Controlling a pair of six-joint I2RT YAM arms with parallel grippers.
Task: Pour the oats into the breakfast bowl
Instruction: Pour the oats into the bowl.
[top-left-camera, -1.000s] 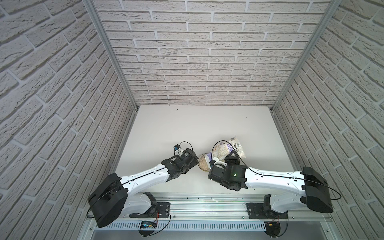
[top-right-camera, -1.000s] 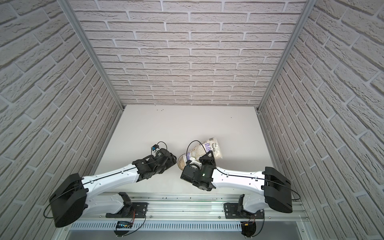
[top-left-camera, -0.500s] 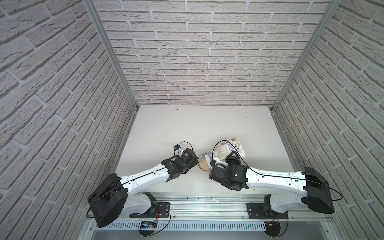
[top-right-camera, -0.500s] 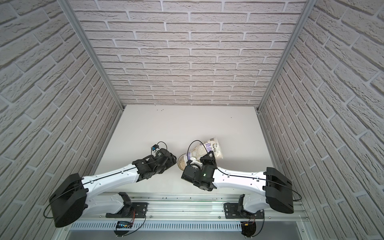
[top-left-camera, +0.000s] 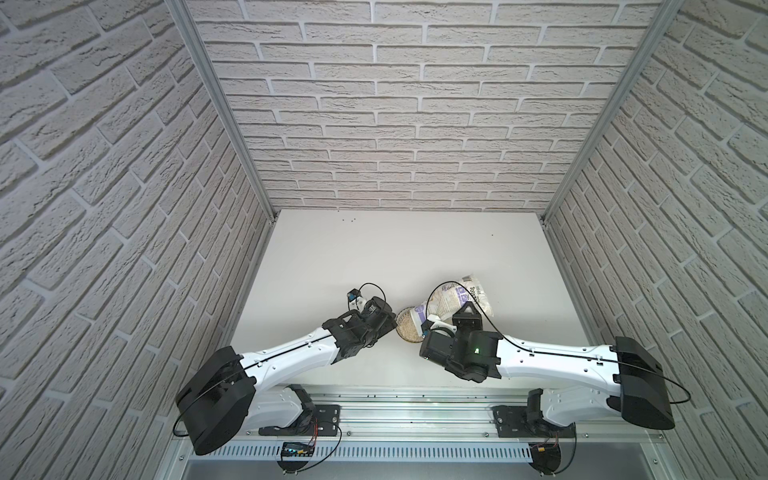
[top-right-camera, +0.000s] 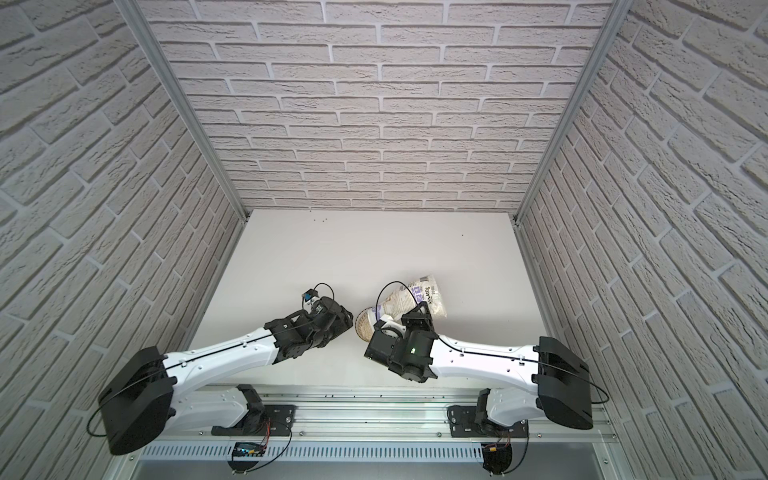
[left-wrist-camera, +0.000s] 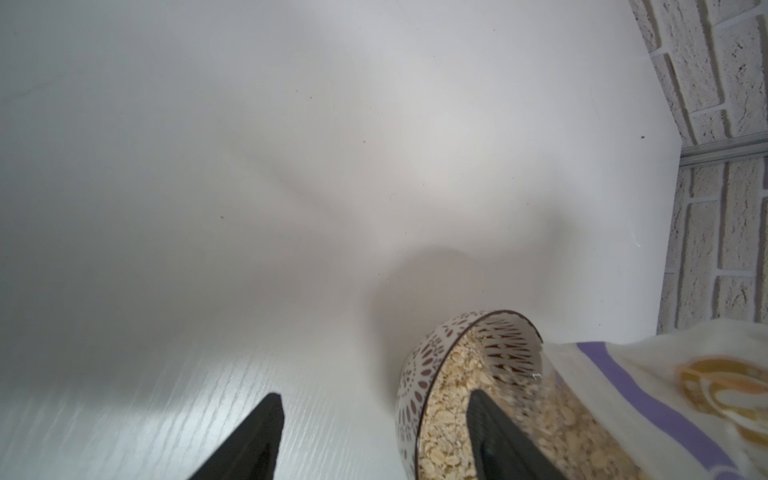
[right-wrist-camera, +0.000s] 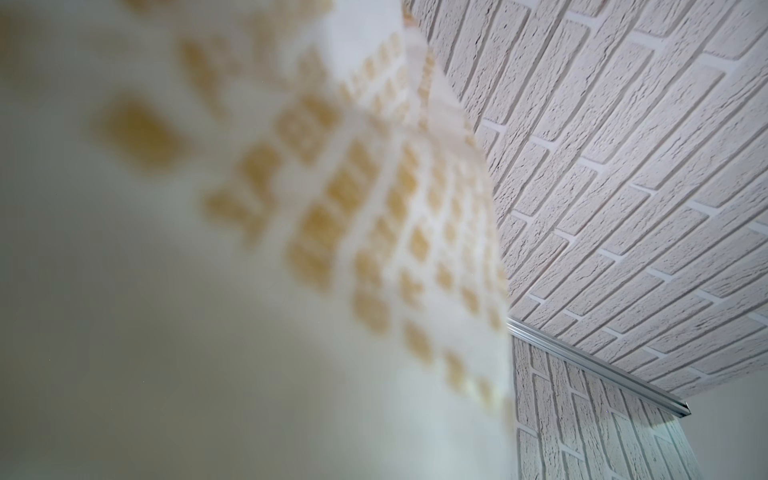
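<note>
Pour nearly done: the bag (top-left-camera: 457, 297) was held tipped over the bowl (top-left-camera: 406, 329) near the front middle of the tabletop (top-left-camera: 374, 257), between the two arms. The bag lay just right of and beyond the bowl, with its open end lowered to the bowl's right rim.

In the left wrist view the bowl (left-wrist-camera: 415, 374) was seen heaped close to the rim with oats (left-wrist-camera: 449, 399), and the mouth of the bag (left-wrist-camera: 648, 386) was pressed up against them.

The right claw (top-left-camera: 440, 322) was judged to be pinching the bag around its middle, since the bag was carried clear of the tabletop. Its fingers were hidden in the right wrist view, which was filled by the blurred bag (right-wrist-camera: 291, 208).

The left claw (left-wrist-camera: 374, 436) was spread wide. One finger was placed outside the bowl's wall and the other over the oats. The wall was not squeezed, so the bowl was steadied at most.

Almost nothing had been altered over the last second. The bag was kept at the same tilt, the bowl was left where it stood and neither claw's spread was changed. The flow was therefore judged to have slowed or stopped, with most of the task done.

Righting the bag was judged to be the next need. Flakes could be spilled over the rim if the bag was tipped further.
</note>
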